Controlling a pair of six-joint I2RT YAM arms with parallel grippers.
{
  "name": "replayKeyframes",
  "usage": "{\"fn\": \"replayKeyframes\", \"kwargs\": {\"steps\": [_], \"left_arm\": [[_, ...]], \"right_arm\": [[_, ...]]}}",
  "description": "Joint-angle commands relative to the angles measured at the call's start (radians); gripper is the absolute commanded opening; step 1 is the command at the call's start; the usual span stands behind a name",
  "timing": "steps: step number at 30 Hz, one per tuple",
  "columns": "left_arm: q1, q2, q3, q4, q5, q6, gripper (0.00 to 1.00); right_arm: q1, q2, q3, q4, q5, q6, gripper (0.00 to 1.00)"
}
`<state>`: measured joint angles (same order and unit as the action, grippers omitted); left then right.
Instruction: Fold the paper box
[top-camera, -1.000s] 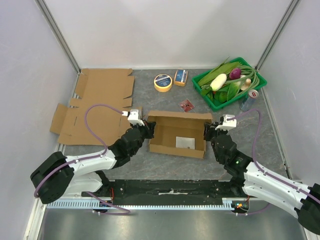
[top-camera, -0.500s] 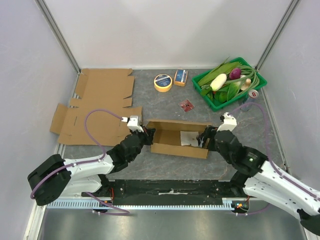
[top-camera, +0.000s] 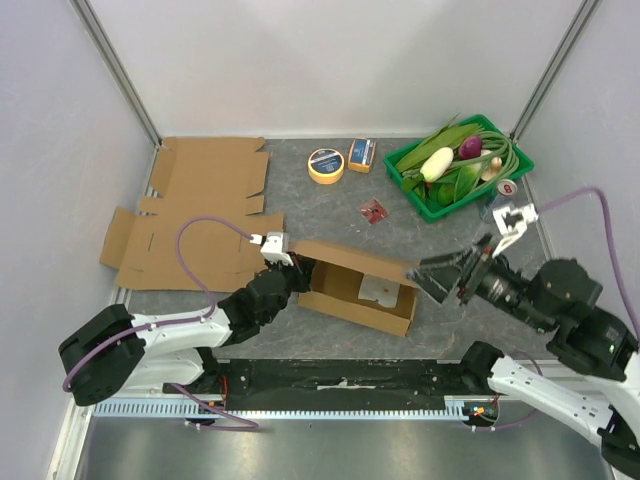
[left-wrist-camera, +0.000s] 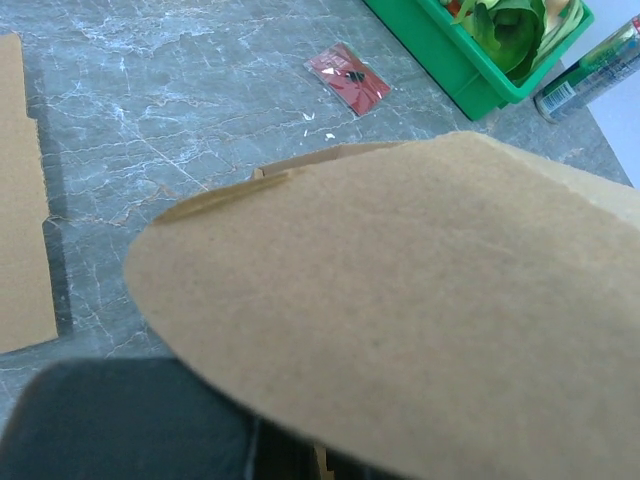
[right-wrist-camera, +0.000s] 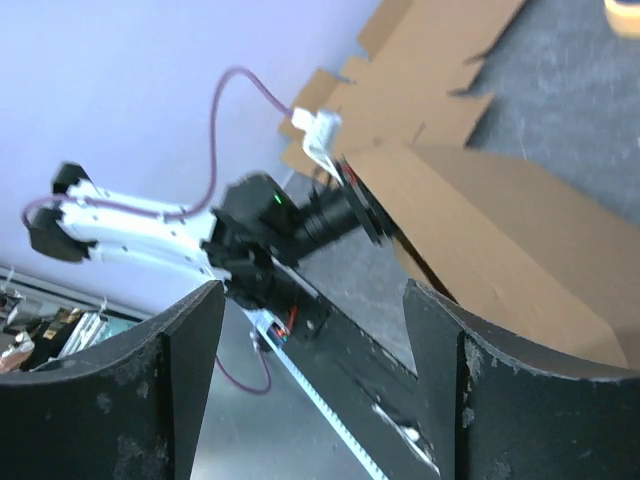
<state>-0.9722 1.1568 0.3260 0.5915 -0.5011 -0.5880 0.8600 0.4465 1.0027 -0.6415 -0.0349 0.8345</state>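
- Mid-table, between the arms, the box (top-camera: 360, 285) sits half-formed and skewed, with one long wall leaning up.
- The left gripper (top-camera: 292, 266) pinches the box's left end, and a flap (left-wrist-camera: 400, 300) fills its wrist view.
- The right gripper (top-camera: 436, 278) hangs spread high above the right end, holding nothing.
- To fold well, hold the left pinch steady, bring the right in low, and press the end wall along its crease.
- Cardboard (top-camera: 200, 210) and a tray (top-camera: 520, 160) lie well apart.
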Motion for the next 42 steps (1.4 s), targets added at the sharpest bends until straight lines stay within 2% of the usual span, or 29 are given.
{"fn": "replayKeyframes", "kwargs": {"steps": [1, 4, 5, 7, 8, 11, 13, 14, 15, 17, 18, 19, 21, 22, 23, 24, 25, 26, 27, 29, 32, 33, 36, 37, 38, 39, 40, 41, 42], "left_arm": [[-0.01, 0.007, 0.021, -0.099, -0.021, -0.012, 0.02], [-0.01, 0.009, 0.012, -0.098, -0.022, -0.019, 0.02], [-0.008, 0.006, 0.01, -0.098, -0.017, -0.024, 0.02], [-0.008, -0.005, 0.007, -0.113, -0.014, -0.05, 0.02], [-0.01, -0.015, -0.001, -0.128, -0.005, -0.062, 0.02], [-0.011, -0.084, -0.042, -0.157, 0.018, -0.116, 0.07], [-0.01, -0.161, -0.056, -0.267, 0.021, -0.183, 0.16], [-0.008, -0.198, -0.056, -0.307, 0.033, -0.202, 0.23], [-0.01, -0.228, -0.054, -0.364, 0.064, -0.22, 0.38], [-0.008, -0.339, -0.062, -0.516, 0.11, -0.303, 0.52], [-0.01, -0.38, -0.064, -0.562, 0.165, -0.317, 0.58], [-0.01, -0.479, -0.076, -0.672, 0.199, -0.393, 0.62], [-0.01, -0.602, -0.088, -0.755, 0.328, -0.435, 0.69], [-0.011, -0.664, -0.094, -0.821, 0.37, -0.503, 0.7], [-0.011, -0.804, -0.091, -0.919, 0.41, -0.519, 0.7], [-0.011, -0.874, -0.085, -0.993, 0.477, -0.533, 0.66], [-0.01, -0.938, -0.034, -1.074, 0.489, -0.548, 0.63], [-0.01, -1.068, 0.008, -1.152, 0.489, -0.54, 0.63], [-0.011, -1.113, 0.052, -1.308, 0.474, -0.527, 0.62], [-0.01, -1.181, 0.204, -1.418, 0.441, -0.465, 0.61], [-0.011, -1.087, 0.349, -1.451, 0.406, -0.345, 0.54], [-0.01, -0.959, 0.372, -1.394, 0.429, -0.305, 0.54], [-0.01, -0.745, 0.438, -1.267, 0.455, -0.193, 0.54], [-0.008, -0.604, 0.456, -1.18, 0.458, -0.14, 0.52], [-0.007, -0.538, 0.465, -1.138, 0.466, -0.121, 0.48], [-0.005, -0.475, 0.473, -1.098, 0.484, -0.099, 0.46], [0.007, -0.341, 0.476, -1.029, 0.495, -0.064, 0.45], [0.019, -0.286, 0.473, -0.995, 0.495, -0.062, 0.44], [0.033, -0.228, 0.461, -0.948, 0.585, -0.047, 0.38]], "right_arm": [[0.004, 0.218, 0.197, -0.06, 0.087, -0.104, 0.84], [0.002, 0.368, 0.145, 0.101, 0.014, -0.08, 0.87], [0.002, 0.456, 0.111, 0.246, -0.037, -0.051, 0.86], [0.002, 0.515, -0.003, 0.429, -0.106, 0.012, 0.84], [0.002, 0.544, -0.053, 0.627, -0.137, 0.088, 0.83], [0.002, 0.595, -0.183, 0.852, -0.137, 0.173, 0.83], [0.005, 0.618, -0.255, 0.917, -0.138, 0.201, 0.83], [0.008, 0.623, -0.295, 1.015, -0.128, 0.219, 0.82], [0.01, 0.626, -0.34, 1.072, -0.126, 0.268, 0.82], [0.022, 0.639, -0.449, 1.204, -0.115, 0.31, 0.82], [0.046, 0.647, -0.479, 1.236, -0.096, 0.331, 0.82], [0.062, 0.655, -0.524, 1.259, -0.085, 0.339, 0.82], [0.086, 0.681, -0.553, 1.312, -0.079, 0.342, 0.82], [0.088, 0.687, -0.567, 1.312, -0.077, 0.333, 0.81], [0.086, 0.689, -0.573, 1.301, -0.077, 0.327, 0.82], [0.088, 0.686, -0.582, 1.3, -0.074, 0.316, 0.82], [0.088, 0.676, -0.598, 1.292, -0.063, 0.301, 0.82], [0.086, 0.663, -0.602, 1.255, -0.059, 0.289, 0.82], [0.088, 0.658, -0.602, 1.238, -0.054, 0.279, 0.82], [0.088, 0.659, -0.612, 1.217, -0.065, 0.256, 0.83], [0.086, 0.695, -0.616, 1.174, -0.103, 0.213, 0.82], [0.086, 0.705, -0.616, 1.16, -0.108, 0.203, 0.82], [0.089, 0.707, -0.61, 1.028, -0.106, 0.137, 0.81], [0.089, 0.692, -0.587, 0.964, -0.09, 0.111, 0.81], [0.088, 0.663, -0.572, 0.822, -0.059, 0.08, 0.81], [0.088, 0.655, -0.555, 0.751, -0.043, 0.036, 0.81], [0.088, 0.646, -0.512, 0.673, -0.021, 0.009, 0.8], [0.088, 0.627, -0.497, 0.537, -0.005, -0.004, 0.8], [0.086, 0.615, -0.471, 0.479, 0.025, -0.03, 0.77]]}}
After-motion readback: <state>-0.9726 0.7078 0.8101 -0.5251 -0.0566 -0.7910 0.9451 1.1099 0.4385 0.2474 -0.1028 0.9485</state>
